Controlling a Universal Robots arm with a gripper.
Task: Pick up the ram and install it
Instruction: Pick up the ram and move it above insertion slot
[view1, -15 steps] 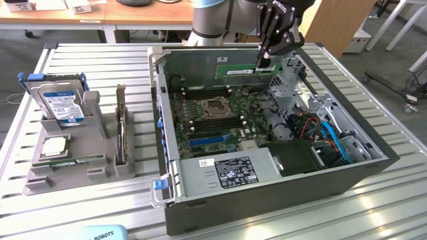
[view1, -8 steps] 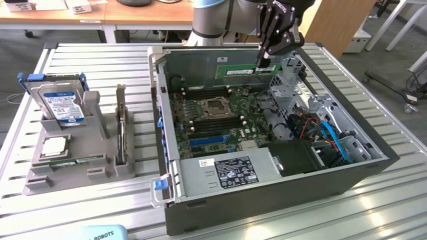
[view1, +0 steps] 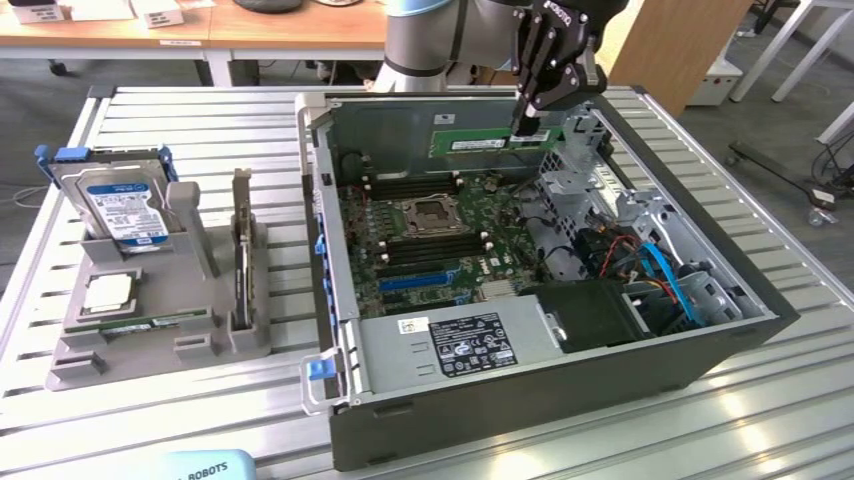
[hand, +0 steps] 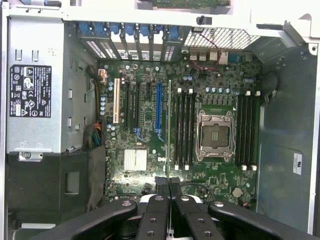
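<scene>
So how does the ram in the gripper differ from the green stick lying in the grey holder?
The ram is clamped in the gripper; the green stick lies free in the grey holder. The ram hangs over the open case; the green stick sits outside it. Both are long, narrow green boards.

In the exterior view I see a slatted metal table (view1: 767, 395) on grey floor (view1: 767, 120) — wooden desks (view1: 280, 32) behind, glare on its slats.

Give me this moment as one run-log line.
gripper: shut on ram | ram: held level in the air | location: above motherboard, over open case | install: not yet seated
</scene>
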